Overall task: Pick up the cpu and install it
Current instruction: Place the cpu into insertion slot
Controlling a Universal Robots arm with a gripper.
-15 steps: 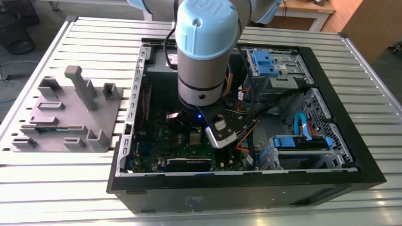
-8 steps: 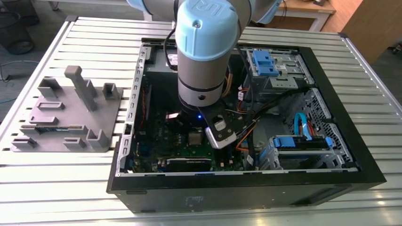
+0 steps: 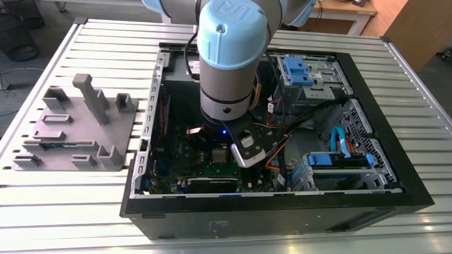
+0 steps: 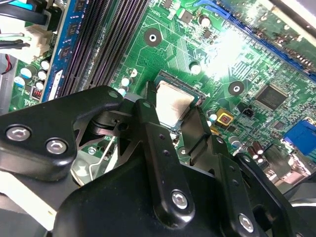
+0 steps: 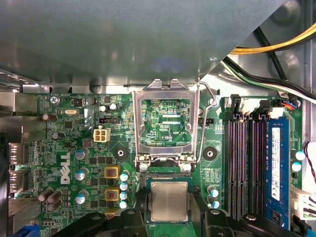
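The cpu (image 5: 169,200), a small square chip with a silver top, lies level in the socket on the green motherboard (image 5: 64,123). In both wrist views my gripper (image 5: 169,211) straddles it, one black finger against each of two opposite sides, shut on it. The second wrist view shows the cpu (image 4: 172,101) between the fingertips (image 4: 148,111) of the gripper (image 4: 173,118), its near part hidden by them. The socket's silver load frame (image 5: 165,148) stands flipped open just beyond the chip. In the exterior view the arm (image 3: 226,63) reaches down into the open computer case (image 3: 381,159).
Black memory slots (image 5: 244,163) and a blue memory stick (image 5: 276,168) run beside the socket. Yellow and black cables (image 5: 276,44) cross one corner. A grey fixture (image 3: 78,132) sits on the slatted table (image 3: 63,222) at the exterior view's left. Grey drive bays (image 3: 304,71) with blue latches line the case's right side.
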